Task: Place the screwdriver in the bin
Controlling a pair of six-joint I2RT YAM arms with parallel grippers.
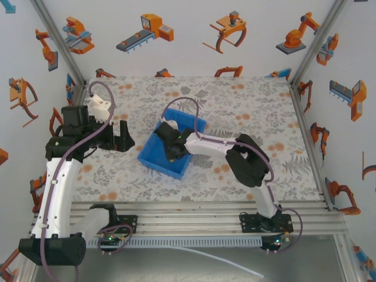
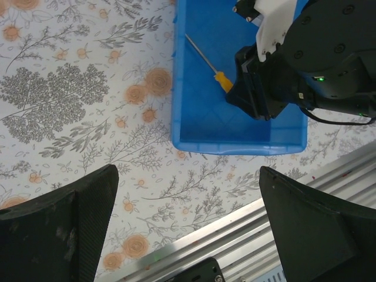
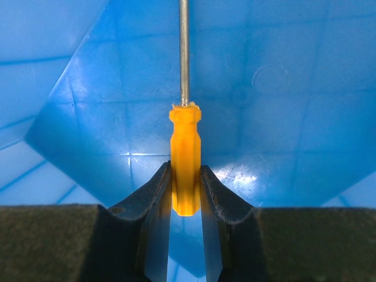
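Floral-print bench [image 1: 235, 111]; my right tool [image 3: 185, 176] pinches orange-handled metal-shaft screwdriver [image 3: 185, 147] low inside bright blue rectangular plastic bin [image 2: 205, 117]; my left tool [image 2: 188, 229] spread. Placing step, I judge; next: release, lift clear.

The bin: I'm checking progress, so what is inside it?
The screwdriver, its orange handle gripped by the right claw, over the bin's blue floor. The claw covers the floor under it, so contact is unclear.

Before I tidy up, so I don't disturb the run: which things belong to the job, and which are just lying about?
Job: screwdriver; bin; right pincer, shut on the screwdriver.
Not the job: left pincer, open above the floral table.
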